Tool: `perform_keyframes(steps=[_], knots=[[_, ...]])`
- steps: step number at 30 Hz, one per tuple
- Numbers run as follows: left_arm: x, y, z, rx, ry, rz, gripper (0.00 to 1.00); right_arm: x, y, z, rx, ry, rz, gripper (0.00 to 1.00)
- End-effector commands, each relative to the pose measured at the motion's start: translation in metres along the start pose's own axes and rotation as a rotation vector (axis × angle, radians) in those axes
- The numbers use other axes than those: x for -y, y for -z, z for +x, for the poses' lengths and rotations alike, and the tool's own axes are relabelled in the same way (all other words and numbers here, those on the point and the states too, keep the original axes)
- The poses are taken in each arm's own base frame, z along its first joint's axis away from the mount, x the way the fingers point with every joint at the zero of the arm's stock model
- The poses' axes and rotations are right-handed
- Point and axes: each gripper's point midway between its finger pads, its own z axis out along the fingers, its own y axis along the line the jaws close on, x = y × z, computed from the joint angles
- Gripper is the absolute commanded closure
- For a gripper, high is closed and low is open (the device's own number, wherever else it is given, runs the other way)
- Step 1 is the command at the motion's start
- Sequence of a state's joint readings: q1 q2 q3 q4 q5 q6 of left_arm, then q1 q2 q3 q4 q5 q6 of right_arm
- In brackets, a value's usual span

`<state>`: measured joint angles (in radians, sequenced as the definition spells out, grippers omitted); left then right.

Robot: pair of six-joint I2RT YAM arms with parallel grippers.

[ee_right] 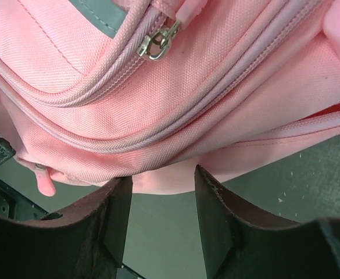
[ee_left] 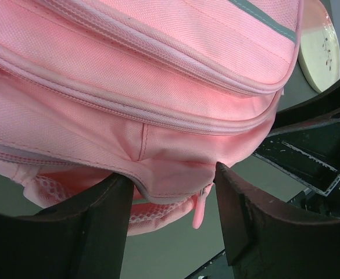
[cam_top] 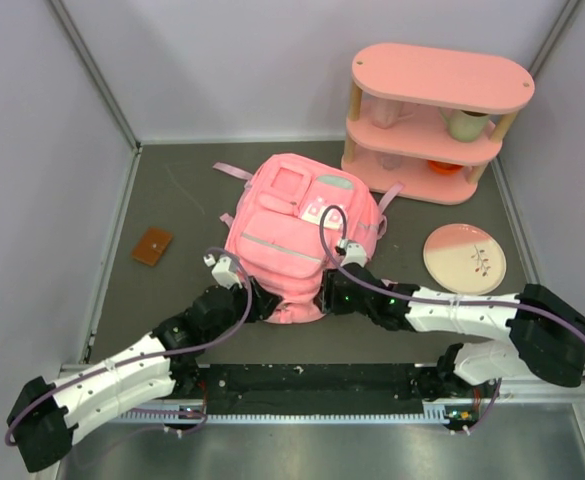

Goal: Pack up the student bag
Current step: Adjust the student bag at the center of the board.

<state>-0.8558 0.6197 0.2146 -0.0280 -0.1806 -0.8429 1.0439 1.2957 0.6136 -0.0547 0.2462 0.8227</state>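
Observation:
The student bag (cam_top: 302,225), pink with a grey stripe and front pockets, lies flat in the middle of the table, its near end toward the arms. My left gripper (cam_top: 262,300) is at that end's left corner and my right gripper (cam_top: 327,295) at its right corner. In the left wrist view the gripper (ee_left: 171,174) is open, the bag's (ee_left: 158,75) hem lying loose between the fingertips, a pink zipper pull (ee_left: 199,212) hanging just below. In the right wrist view the gripper (ee_right: 161,174) is open too, with the bag's (ee_right: 175,99) edge at the fingertips. A metal zipper slider (ee_right: 157,43) shows higher up.
A pink oval shelf unit (cam_top: 437,120) holding cups stands at the back right. A pink plate (cam_top: 465,258) lies right of the bag, above the right arm. A small brown square object (cam_top: 153,246) lies at the left. Walls close in the table on three sides.

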Motion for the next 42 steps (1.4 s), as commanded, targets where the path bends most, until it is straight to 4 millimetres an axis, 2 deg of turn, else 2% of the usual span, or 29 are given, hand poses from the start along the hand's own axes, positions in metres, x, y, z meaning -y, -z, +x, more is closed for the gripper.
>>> perform_keyframes(steps=[1,2,3,5,6,7,8,9,12,15,20,22,23,24,25,26,27,28,30,32,33,34,36,37,39,42], knots=[[0.027,-0.001,-0.015,0.05,0.035,0.106,0.37,-0.036,0.001,-0.049,0.222,-0.018,-0.169,0.53],[0.026,-0.001,-0.015,0.047,0.035,0.104,0.35,-0.036,0.001,-0.055,0.251,-0.021,-0.173,0.52],[0.027,-0.001,-0.015,0.047,0.038,0.11,0.31,-0.043,0.005,-0.07,0.327,-0.047,-0.21,0.51],[0.025,-0.002,-0.012,0.045,0.041,0.112,0.27,-0.035,0.004,-0.07,0.37,-0.057,-0.218,0.48],[0.025,-0.002,-0.011,0.048,0.045,0.116,0.17,-0.042,0.009,-0.084,0.448,-0.087,-0.261,0.47],[0.024,-0.002,-0.01,0.048,0.046,0.118,0.13,-0.03,0.007,-0.081,0.473,-0.099,-0.241,0.46],[0.023,-0.002,-0.009,0.047,0.048,0.117,0.1,-0.028,0.007,-0.085,0.506,-0.099,-0.253,0.46],[0.023,-0.002,-0.01,0.049,0.047,0.117,0.09,-0.026,0.007,-0.087,0.53,-0.109,-0.26,0.45],[0.023,-0.001,-0.011,0.053,0.038,0.111,0.08,-0.036,0.021,-0.098,0.614,-0.094,-0.36,0.44],[0.024,0.001,-0.016,0.064,0.036,0.11,0.05,-0.04,0.027,-0.107,0.63,-0.081,-0.355,0.44],[0.031,0.005,-0.022,0.088,0.027,0.137,0.01,-0.063,0.045,-0.121,0.703,-0.044,-0.48,0.44],[0.037,0.008,-0.026,0.088,0.017,0.154,0.01,-0.07,0.034,-0.121,0.661,-0.029,-0.463,0.44],[0.039,0.009,-0.029,0.094,0.014,0.161,0.01,-0.068,0.022,-0.113,0.614,0.0,-0.434,0.44],[0.04,0.01,-0.03,0.093,0.011,0.161,0.01,-0.077,0.017,-0.115,0.596,0.025,-0.439,0.44],[0.04,0.011,-0.031,0.1,0.006,0.159,0.01,-0.069,-0.007,-0.102,0.532,0.044,-0.377,0.44],[0.039,0.011,-0.032,0.106,-0.002,0.158,0.01,-0.042,-0.033,-0.074,0.398,0.057,-0.234,0.45],[0.037,0.01,-0.032,0.111,-0.005,0.147,0.01,-0.051,-0.042,-0.078,0.36,0.059,-0.222,0.46],[0.036,0.011,-0.032,0.109,-0.006,0.145,0.01,-0.04,-0.064,-0.059,0.269,0.117,-0.169,0.48],[0.035,0.011,-0.031,0.106,-0.005,0.141,0.01,-0.018,-0.082,-0.027,0.065,0.126,-0.008,0.5],[0.03,0.012,-0.031,0.108,-0.005,0.119,0.01,-0.011,-0.093,0.001,-0.067,0.174,0.005,0.52],[0.028,0.012,-0.031,0.111,-0.005,0.111,0.01,-0.018,-0.091,0.014,-0.138,0.186,-0.044,0.53],[0.02,0.012,-0.03,0.113,-0.017,0.077,0.01,-0.017,-0.09,0.022,-0.175,0.183,-0.045,0.55],[0.015,0.016,-0.035,0.134,-0.017,0.052,0.01,-0.019,-0.081,0.031,-0.204,0.181,-0.092,0.56],[0.005,0.018,-0.034,0.133,-0.026,0.006,0.01,-0.021,-0.075,0.037,-0.225,0.181,-0.123,0.55],[0.003,0.025,-0.043,0.167,-0.029,-0.015,0.01,-0.034,-0.062,0.05,-0.304,0.208,-0.235,0.55],[-0.012,0.036,-0.051,0.201,-0.051,-0.088,0.01,-0.027,-0.045,0.069,-0.364,0.252,-0.292,0.59]])
